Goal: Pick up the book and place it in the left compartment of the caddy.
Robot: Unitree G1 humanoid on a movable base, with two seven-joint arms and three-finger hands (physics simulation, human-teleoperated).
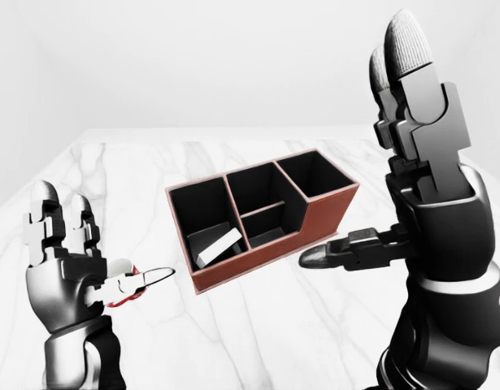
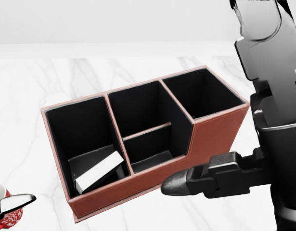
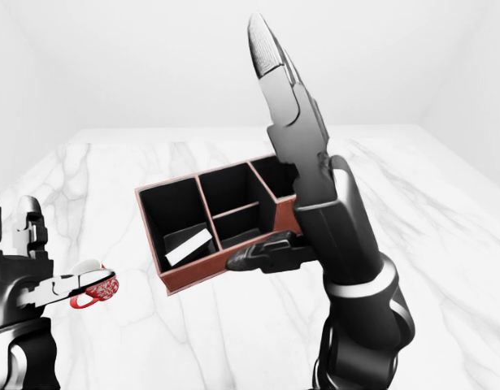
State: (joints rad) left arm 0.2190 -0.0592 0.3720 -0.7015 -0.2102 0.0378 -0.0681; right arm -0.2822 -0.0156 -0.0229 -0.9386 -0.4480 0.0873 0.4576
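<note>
A red-brown caddy with black compartments stands on the white marble table. The book, dark with white page edges, lies tilted inside the caddy's left compartment. My right hand is raised to the right of the caddy, fingers straight up and thumb pointing left by the caddy's near wall, open and empty. My left hand is at the lower left of the left-eye view, open and empty, apart from the caddy.
A red-and-white patterned cup sits on the table just behind my left hand's thumb. The marble table runs to a pale wall at the top of the views.
</note>
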